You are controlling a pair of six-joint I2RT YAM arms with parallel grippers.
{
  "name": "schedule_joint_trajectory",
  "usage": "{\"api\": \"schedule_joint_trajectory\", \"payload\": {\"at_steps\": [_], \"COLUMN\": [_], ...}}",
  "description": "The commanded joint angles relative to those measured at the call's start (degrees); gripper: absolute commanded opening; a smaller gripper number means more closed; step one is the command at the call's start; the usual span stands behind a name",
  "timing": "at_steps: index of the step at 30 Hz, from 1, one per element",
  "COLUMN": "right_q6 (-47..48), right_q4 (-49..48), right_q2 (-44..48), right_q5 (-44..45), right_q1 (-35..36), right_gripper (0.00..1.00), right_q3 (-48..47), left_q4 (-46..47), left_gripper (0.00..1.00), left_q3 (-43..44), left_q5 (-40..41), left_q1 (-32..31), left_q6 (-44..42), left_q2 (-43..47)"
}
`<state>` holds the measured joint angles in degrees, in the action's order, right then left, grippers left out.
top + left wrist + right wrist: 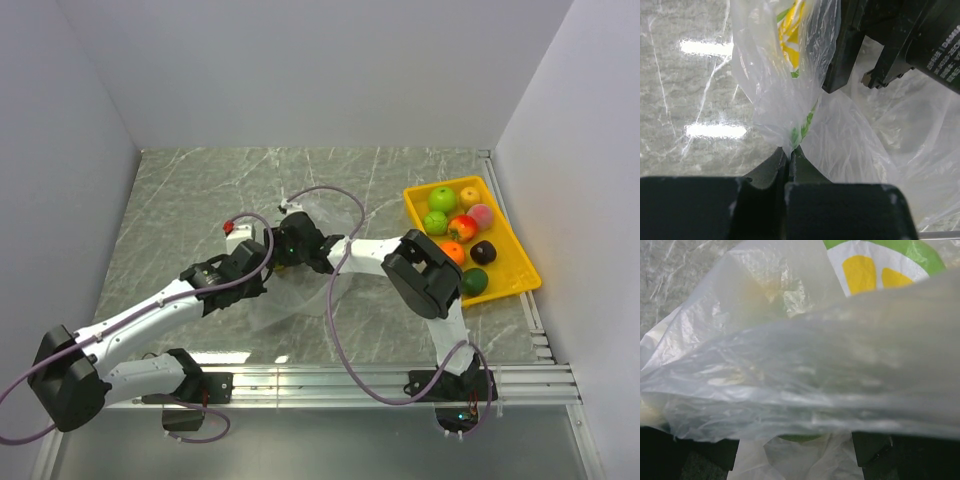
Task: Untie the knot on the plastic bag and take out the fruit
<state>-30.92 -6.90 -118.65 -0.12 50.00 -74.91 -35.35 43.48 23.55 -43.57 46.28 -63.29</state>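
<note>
- Grey marbled worktop (180, 200), glossy enough to mirror the lamps, walled on three sides by plain white panels.
- On the right, a yellow plastic tray (520, 285) sits at a slant, well apart from the bag. It holds round fruit (458, 228): green, orange, red, pinkish and one dark.
- A small red object (229, 226) sits left of centre, at the left gripper's white bracket; what it is cannot be told.
- Purple cables (340, 300) loop from both arms over the middle of the scene.
- The plastic bag (785, 90) lies mid-worktop between the two arms. It is thin, clear, crinkled film, partly lifted and partly spread flat toward the near edge.
- Left end effector (789, 157): black fingers pressed together, pinching a fold of the bag's film.
- Right end effector (852, 85): fingers apart and clamped on a fruit in the bag, film draped loosely between and over them.
- A yellow, green and white print (875, 270) shows through the film; whether it is on the bag or inside it is unclear.
- Film blurs most of the right wrist view, and a green curve (800, 438) low down is hard to identify.
- The knot cannot be picked out in any view.
</note>
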Motion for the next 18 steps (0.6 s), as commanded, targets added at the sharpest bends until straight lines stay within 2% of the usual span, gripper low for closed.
{"api": "schedule_joint_trajectory", "payload": {"at_steps": [1,4,10,14,18], "right_q6": [2.0,3.84,8.15,11.66,12.72], "right_q4": [0.92,1.62,5.66,9.7,13.74], "right_q2": [3.15,8.76,18.96,24.25,31.89], "right_q5": [3.19,4.6,4.43,-1.09,-2.61], "right_q1": [0.36,0.36,0.36,0.27,0.19], "right_gripper": [0.36,0.26,0.22,0.21,0.17], "right_q3": [1.69,4.33,9.52,9.96,9.7], "left_q4": [0.46,0.11,0.37,1.34,2.04], "left_gripper": [0.04,0.04,0.04,0.03,0.03], "left_q3": [0.02,0.11,0.2,0.37,1.77], "left_q5": [-0.35,0.44,0.88,0.88,1.76], "left_q1": [0.42,0.86,2.61,3.67,4.2], "left_q6": [1.18,1.18,0.21,-0.67,-2.51], "left_q2": [1.76,2.29,1.94,1.06,0.1]}}
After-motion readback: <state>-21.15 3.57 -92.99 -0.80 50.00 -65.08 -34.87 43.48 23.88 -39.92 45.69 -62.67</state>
